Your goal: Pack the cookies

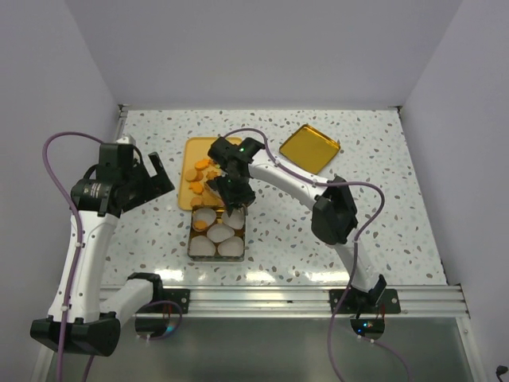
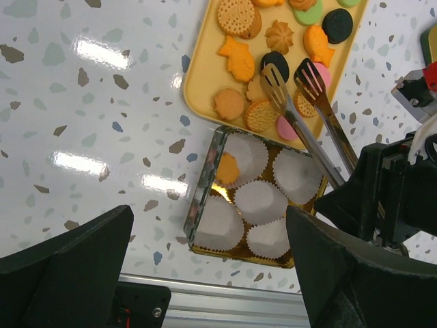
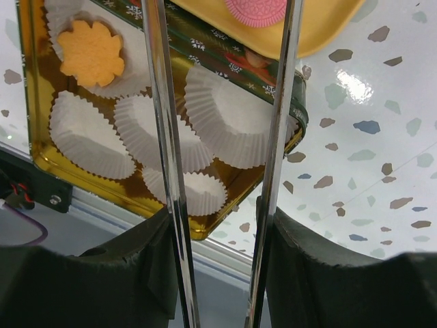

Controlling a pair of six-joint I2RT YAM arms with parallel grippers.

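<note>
Several cookies (image 2: 239, 58), orange, tan, black, pink and green, lie on a yellow tray (image 2: 198, 89). One orange cookie (image 3: 91, 53) sits in a white paper cup in the gold tin (image 3: 34, 137); it also shows in the left wrist view (image 2: 227, 169). My right gripper (image 1: 231, 191) is shut on metal tongs (image 2: 311, 130). The tongs' arms (image 3: 160, 137) stand apart and empty, with their tips over the near end of the tray. My left gripper (image 1: 155, 179) is open and empty, left of the tray and tin.
The tin (image 1: 216, 235) holds several white paper cups (image 2: 261, 201), nearly all empty. A gold lid (image 1: 310, 147) lies at the back right. The metal rail (image 1: 302, 298) runs along the table's near edge.
</note>
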